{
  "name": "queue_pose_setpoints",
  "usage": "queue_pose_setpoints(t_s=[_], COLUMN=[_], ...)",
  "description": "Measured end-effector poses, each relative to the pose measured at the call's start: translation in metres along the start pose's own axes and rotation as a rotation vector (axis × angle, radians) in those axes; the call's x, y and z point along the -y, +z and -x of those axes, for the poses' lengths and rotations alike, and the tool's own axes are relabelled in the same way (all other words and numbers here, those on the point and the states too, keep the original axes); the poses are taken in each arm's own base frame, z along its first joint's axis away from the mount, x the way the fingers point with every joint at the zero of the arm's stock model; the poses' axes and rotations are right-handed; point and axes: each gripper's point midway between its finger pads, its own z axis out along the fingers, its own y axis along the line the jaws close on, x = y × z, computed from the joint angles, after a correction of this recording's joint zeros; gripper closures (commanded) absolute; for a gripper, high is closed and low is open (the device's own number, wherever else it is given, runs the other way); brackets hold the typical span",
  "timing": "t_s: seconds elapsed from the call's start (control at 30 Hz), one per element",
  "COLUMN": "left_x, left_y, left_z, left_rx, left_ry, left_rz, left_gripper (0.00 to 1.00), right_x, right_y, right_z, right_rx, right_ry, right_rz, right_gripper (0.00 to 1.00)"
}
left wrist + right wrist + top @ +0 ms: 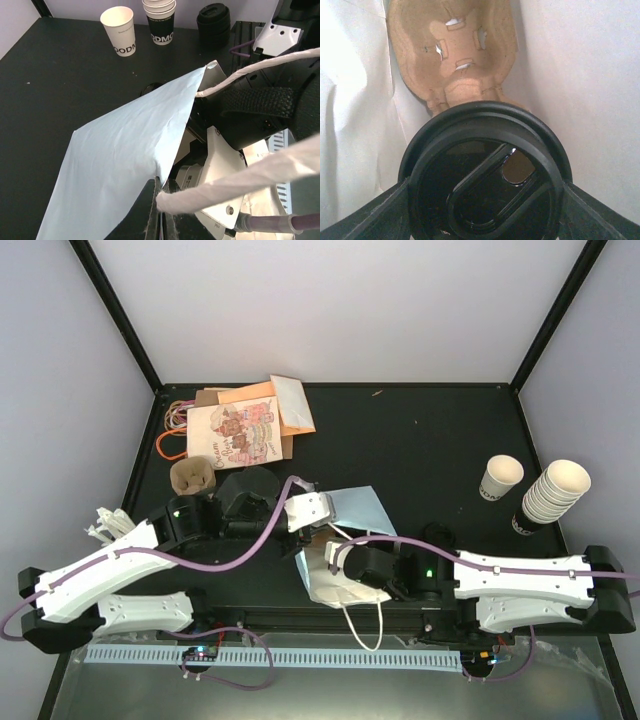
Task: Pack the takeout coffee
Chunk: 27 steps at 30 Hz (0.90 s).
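On the black worktop, inside the white bag pinched agape by the left tool: over the pulp carrier, clamped in the right tool, the takeout coffee. Keep upright; lower squarely into a well.

Inside the white paper bag, you see the takeout coffee only as its black lid. The cup body lies hidden beneath, and the lid's near rim is cut by the lower edge. The right gripper, clamped on the lid, shows two fingers cropped at the corners. Deeper in the bag, the pulp carrier is cropped above and masked below by the lid. Overhead, the right arm hides the bag's contents. Beyond the bag, the stacked cups are cut off on top. Pinching the bag's edge, the left gripper is cropped below.
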Motion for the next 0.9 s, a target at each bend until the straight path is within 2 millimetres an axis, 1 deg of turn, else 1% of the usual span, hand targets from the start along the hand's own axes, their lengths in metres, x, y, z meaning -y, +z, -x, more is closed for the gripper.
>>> queue_pose_setpoints(t_s=[0.03,0.1,0.33,0.47,0.6,0.73,0.9], left_x=[0.000,0.000,0.006,0.012,0.013,0.011,-0.001], left_y=[-0.001,-0.002,-0.005,-0.006,-0.005,0.001,0.005], left_z=[0.000,0.001,0.005,0.006,0.006,0.002,-0.006], left_rx=[0.004,0.010,0.030,0.035,0.033,0.014,0.008], left_ry=[-0.009,-0.033,-0.096,-0.131,-0.186,-0.253,-0.366], left_rz=[-0.005,-0.018,-0.090,-0.133,-0.168,-0.197,-0.232], left_gripper=[0.98,0.99,0.98,0.99,0.98,0.98,0.98], right_x=[-0.001,-0.002,-0.004,-0.009,-0.018,-0.030,-0.042], right_y=[0.000,-0.002,-0.016,-0.024,-0.029,-0.031,-0.032], right_z=[0.000,0.001,0.003,0.001,0.001,-0.003,-0.004], right_rx=[-0.002,-0.003,-0.021,-0.034,-0.037,-0.051,-0.067], right_ry=[-0.002,-0.001,0.041,0.053,0.059,0.055,0.040], right_rz=[0.007,0.029,0.117,0.177,0.239,0.305,0.367], right_gripper=[0.73,0.77,0.78,0.78,0.79,0.79,0.79])
